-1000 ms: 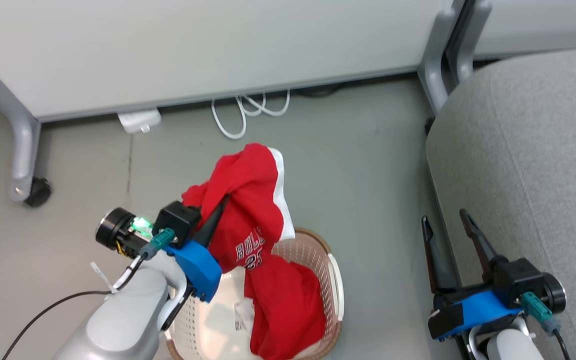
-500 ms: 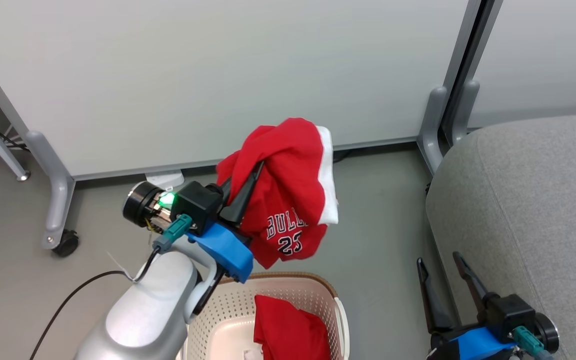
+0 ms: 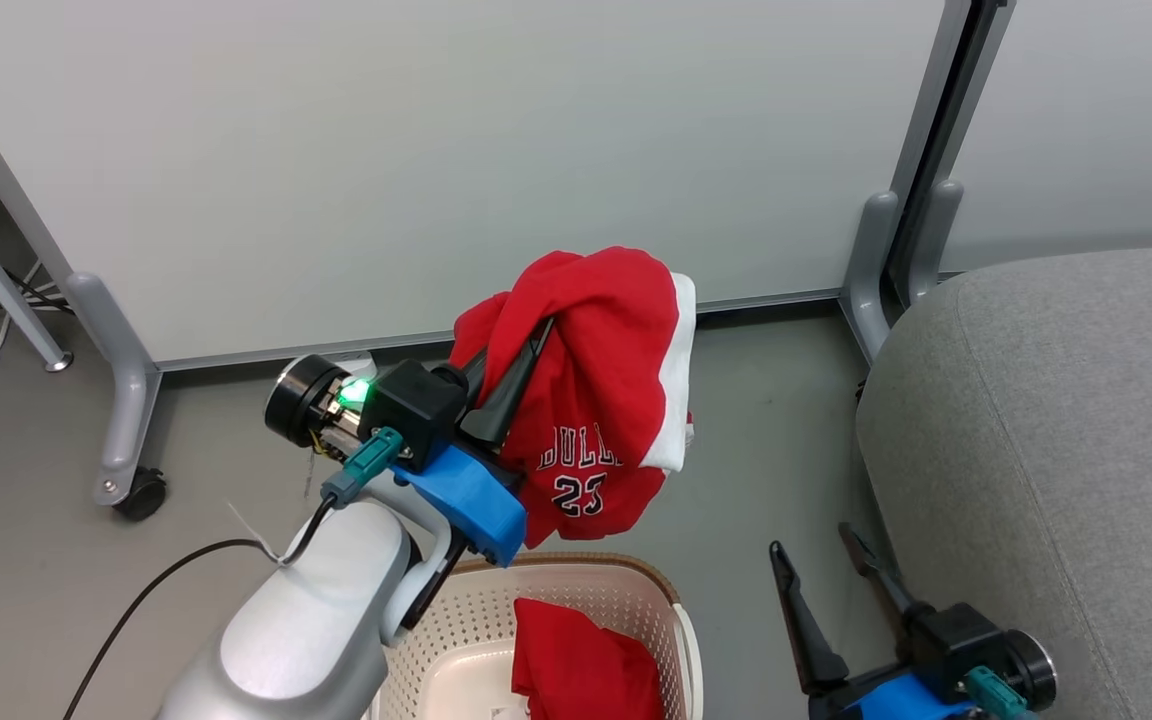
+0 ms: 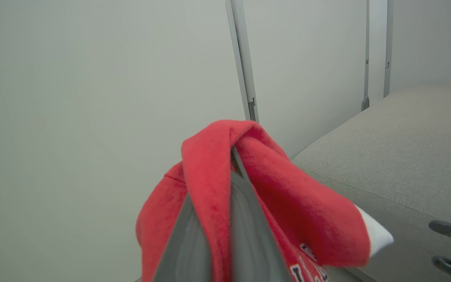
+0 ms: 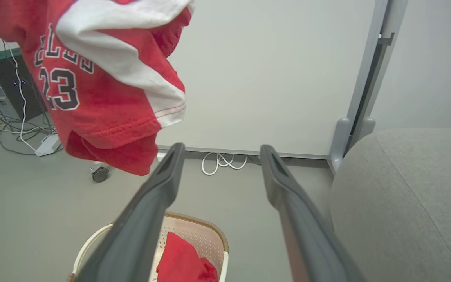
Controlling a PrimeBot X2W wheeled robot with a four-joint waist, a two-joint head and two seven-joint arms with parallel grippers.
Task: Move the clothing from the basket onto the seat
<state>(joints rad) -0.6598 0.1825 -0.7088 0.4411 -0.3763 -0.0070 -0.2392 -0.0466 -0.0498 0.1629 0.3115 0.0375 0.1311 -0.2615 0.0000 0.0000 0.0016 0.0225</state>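
Jersey [image 3: 596, 400], a soft bright red knit with a broad white trim band and dark "BULLS 23" lettering, hangs bunched and folded in the air, above and apart from the basket. Its long axis runs near vertical. The crumpled top is looped over the finger tips and the stitched hem points down toward the basket. The lettering reads upright toward the head camera, with the white band on the side nearer the seat.

The left gripper [image 3: 539, 335] has its two long, dark, tapered fingers pressed together. A fold of the red cloth is pinched between them and drapes down both sides. The fingers slant up and toward the seat.

Below, the second garment [image 3: 581, 660], the same red, lies crumpled inside the basket [image 3: 636, 575] against its wall on the seat side. The basket is cream perforated plastic with a woven-looking brown rim and rounded corners. It stands on the smooth grey floor [image 3: 766, 430].

The right gripper [image 3: 811, 540] hovers low between basket and seat, its fingers spread wide with nothing between them. The seat [image 3: 1056, 450] is grey woven upholstery with a rounded edge and a seam. A flat pale partition panel [image 3: 436, 150] on grey legs stands behind.
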